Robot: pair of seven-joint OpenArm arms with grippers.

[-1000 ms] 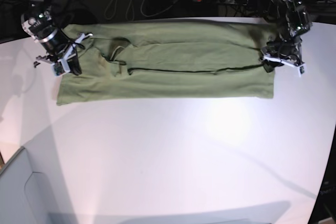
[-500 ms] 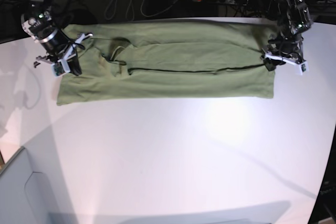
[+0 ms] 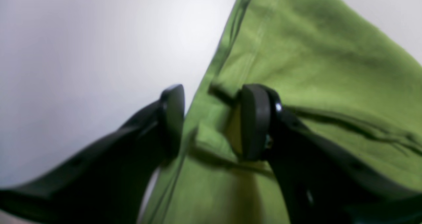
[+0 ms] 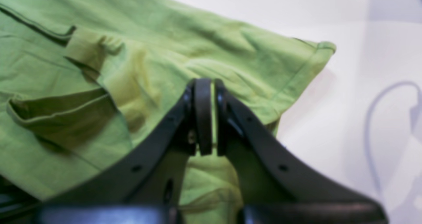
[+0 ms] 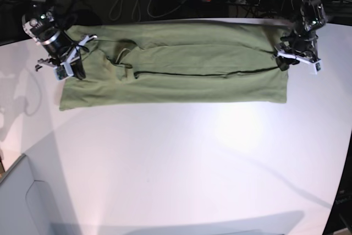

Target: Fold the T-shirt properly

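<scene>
We see the T-shirt [image 5: 176, 64] lying flat on the white table [image 5: 181, 163], folded lengthwise into a long band that runs from one gripper to the other along the far side of the table.

Our right gripper [image 4: 206, 117] sits over the end of the shirt nearest its own arm. Its two black fingers [image 4: 201, 115] are pressed together, with only a sliver of green showing between the pads; whether they pinch a layer of cloth we cannot tell, since the view is soft. Just ahead of those fingertips the fabric bunches into wrinkles, a hemmed corner [image 4: 324, 47] reaches out onto the bare table to one side of them, and a turned-over flap [image 4: 59, 110] lies on the other side.

Our left gripper [image 3: 211, 122] is at the opposite end of the band. Its fingers [image 3: 252, 122] stand apart. One pad rests over the cloth beside a dark fold line [image 3: 346, 123], the other pad hangs over the bare table just off the shirt's edge [image 3: 227, 42], and a small raised fold of cloth sits in the gap between them. Nothing is gripped there.

In the base view a dark crease [image 5: 203, 74] runs the length of the shirt between the two grippers.
</scene>
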